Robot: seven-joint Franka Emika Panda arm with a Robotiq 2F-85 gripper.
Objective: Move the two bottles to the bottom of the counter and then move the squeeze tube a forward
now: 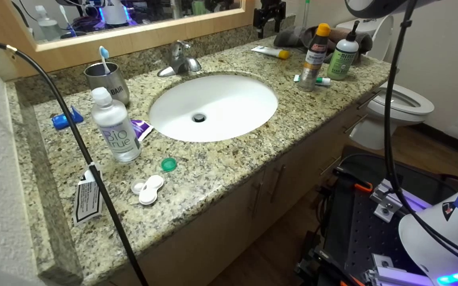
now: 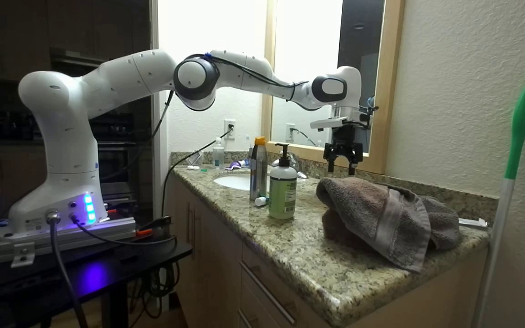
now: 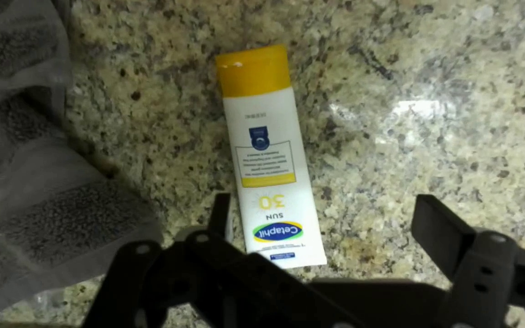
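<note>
The white squeeze tube (image 3: pixel 271 159) with a yellow cap lies flat on the speckled granite counter (image 1: pixel 221 171), near the back; it also shows in an exterior view (image 1: pixel 268 51). My gripper (image 3: pixel 324 197) is open and empty above the counter, fingers pointing down. In the wrist view the tube's lower end lies between the fingers, close to the left one and untouched. The slim bottle with an orange cap (image 1: pixel 313 59) and the green-labelled bottle with a black pump (image 1: pixel 342 58) stand upright beside each other near the front edge; both also show in an exterior view (image 2: pixel 283 193).
A grey towel (image 2: pixel 372 209) is bunched beside the tube, just below the gripper (image 2: pixel 341 172). A small green-white tube (image 1: pixel 323 81) lies by the slim bottle. The white sink (image 1: pixel 233 99), faucet (image 1: pixel 180 59) and mirror are alongside. A clear bottle (image 1: pixel 115 127) and metal cup (image 1: pixel 111 81) stand beyond.
</note>
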